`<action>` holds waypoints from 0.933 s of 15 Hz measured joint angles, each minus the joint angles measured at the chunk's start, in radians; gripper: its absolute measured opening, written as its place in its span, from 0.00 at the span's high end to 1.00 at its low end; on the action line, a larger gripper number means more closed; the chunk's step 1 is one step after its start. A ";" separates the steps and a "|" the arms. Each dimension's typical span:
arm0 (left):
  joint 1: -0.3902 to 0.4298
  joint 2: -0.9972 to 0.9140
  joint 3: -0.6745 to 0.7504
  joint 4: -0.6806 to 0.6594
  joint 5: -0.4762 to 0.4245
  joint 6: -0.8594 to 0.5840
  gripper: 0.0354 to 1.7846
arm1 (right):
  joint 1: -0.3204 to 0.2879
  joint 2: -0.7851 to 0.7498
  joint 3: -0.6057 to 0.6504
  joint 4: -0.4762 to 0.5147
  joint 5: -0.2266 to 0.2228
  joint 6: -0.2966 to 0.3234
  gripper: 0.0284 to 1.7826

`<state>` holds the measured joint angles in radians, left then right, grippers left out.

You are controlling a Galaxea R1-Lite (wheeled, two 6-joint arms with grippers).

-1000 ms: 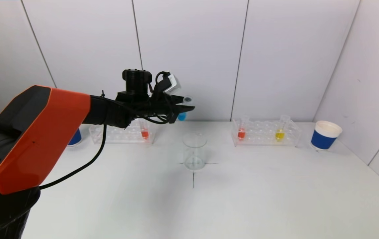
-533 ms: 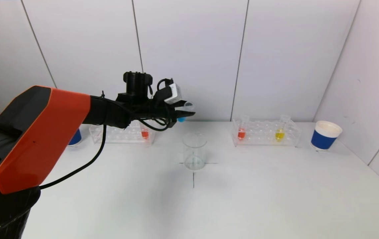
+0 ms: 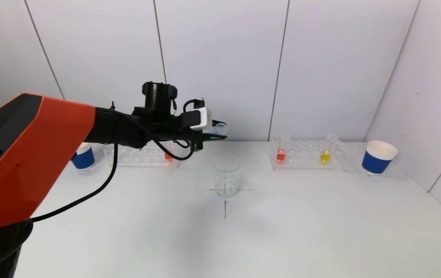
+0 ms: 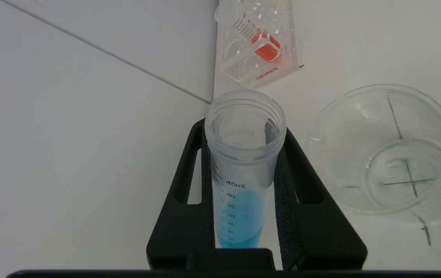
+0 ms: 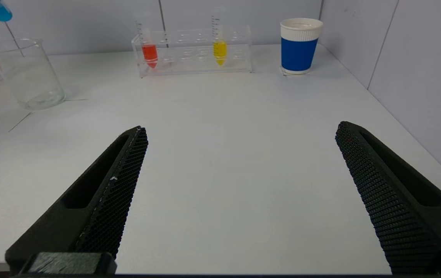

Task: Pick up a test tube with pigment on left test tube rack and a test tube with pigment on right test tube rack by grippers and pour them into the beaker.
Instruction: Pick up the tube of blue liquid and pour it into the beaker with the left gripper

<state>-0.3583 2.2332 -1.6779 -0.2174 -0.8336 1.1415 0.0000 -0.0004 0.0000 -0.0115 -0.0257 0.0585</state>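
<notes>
White table (image 3: 282, 231); blue-pigment tube (image 4: 243, 170) clamped between left tool (image 4: 243, 154) fingers, beside beaker (image 4: 386, 150).

left claw (image 3: 216, 133) tipped blue tube (image 3: 218, 128) flatter

Four tubes (image 4: 243, 162), two racks (image 3: 308, 154), two cups (image 3: 379, 157), one beaker (image 3: 226, 175)

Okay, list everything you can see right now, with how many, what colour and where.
Beaker: one, clear, table centre on a drawn cross.
Blue tube: one, blue liquid, tilted in the left pincer beside the beaker.
Left rack: one, clear, back left, holding one red tube.
Right rack: one, clear, back right, holding a red tube and a yellow tube.
Paper cups: two, blue and white, far left and far right.
Left pincer: black, shut on the blue tube.
Right pincer: black, open, high over the near table.
</notes>
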 joint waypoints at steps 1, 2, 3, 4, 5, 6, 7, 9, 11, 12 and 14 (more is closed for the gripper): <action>-0.001 -0.012 -0.003 0.051 0.001 0.038 0.76 | 0.000 0.000 0.000 0.000 0.000 0.000 0.01; -0.002 -0.021 -0.008 0.084 0.005 0.069 0.76 | 0.000 0.000 0.000 0.000 0.000 0.000 0.01; -0.004 -0.027 -0.011 0.101 0.009 0.090 0.76 | 0.000 0.000 0.000 0.000 0.000 0.000 0.01; -0.004 -0.029 -0.016 0.113 0.015 0.117 0.76 | 0.000 0.000 0.000 0.000 0.000 0.000 0.01; -0.003 -0.028 -0.019 0.131 0.022 0.153 0.76 | 0.000 0.000 0.000 0.000 0.000 0.000 0.01; -0.003 -0.028 -0.024 0.155 0.029 0.187 0.76 | 0.000 0.000 0.000 0.000 0.000 0.000 0.01; -0.003 -0.027 -0.034 0.185 0.038 0.228 0.76 | 0.000 0.000 0.000 0.000 0.000 0.000 0.01; -0.004 -0.024 -0.065 0.237 0.056 0.289 0.76 | 0.000 0.000 0.000 0.000 0.000 0.000 0.01; -0.004 -0.017 -0.092 0.258 0.079 0.338 0.76 | 0.000 0.000 0.000 0.000 0.000 0.000 0.01; -0.005 -0.013 -0.101 0.258 0.086 0.351 0.76 | 0.000 0.000 0.000 0.000 0.000 0.000 0.01; -0.011 -0.003 -0.109 0.250 0.091 0.358 0.76 | 0.000 0.000 0.000 0.000 0.000 0.000 0.01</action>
<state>-0.3698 2.2302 -1.7870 0.0330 -0.7421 1.4994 0.0000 -0.0004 0.0000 -0.0119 -0.0260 0.0585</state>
